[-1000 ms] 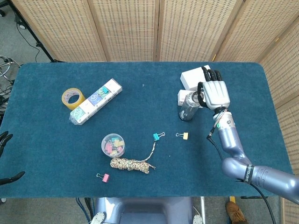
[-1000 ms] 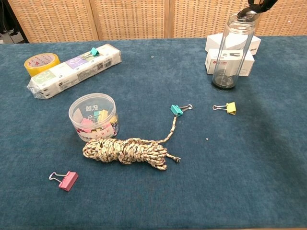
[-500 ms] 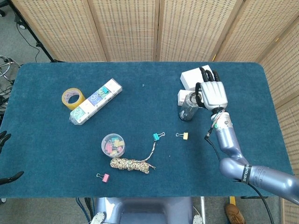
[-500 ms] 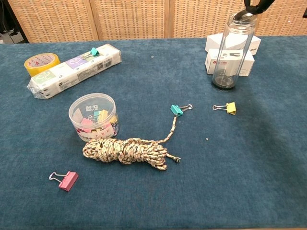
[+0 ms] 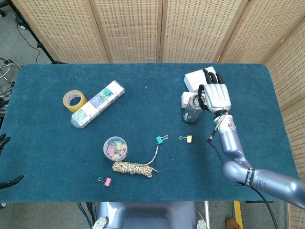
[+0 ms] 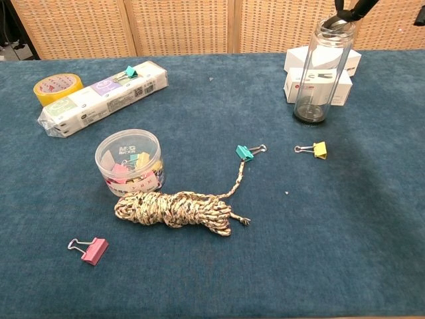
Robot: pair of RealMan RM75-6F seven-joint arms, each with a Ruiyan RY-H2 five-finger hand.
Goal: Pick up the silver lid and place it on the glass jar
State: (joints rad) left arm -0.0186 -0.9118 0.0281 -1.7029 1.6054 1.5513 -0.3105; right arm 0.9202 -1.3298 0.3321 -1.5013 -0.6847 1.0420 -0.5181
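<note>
The glass jar (image 5: 192, 110) (image 6: 317, 73) stands upright at the right of the table, in front of two white boxes (image 6: 337, 90). The silver lid (image 6: 334, 24) hangs tilted at the jar's rim. My right hand (image 5: 218, 97) (image 6: 352, 6) hovers over the jar's right side. In the chest view its dark fingertips (image 6: 364, 6) pinch the lid from above; in the head view the hand's back hides the contact. Only the fingertips of my left hand (image 5: 10, 182) show at the left edge of the head view, spread apart with nothing in them.
A yellow binder clip (image 6: 315, 149) and a teal one (image 6: 246, 152) lie in front of the jar. A coiled rope (image 6: 174, 209), a tub of clips (image 6: 129, 161) and a pink clip (image 6: 90, 250) sit at the centre-left. Tape (image 6: 58, 87) and a wrapped pack (image 6: 99, 98) are far left.
My right hand has stayed about where it was over the jar. The lid still hangs tilted at the rim.
</note>
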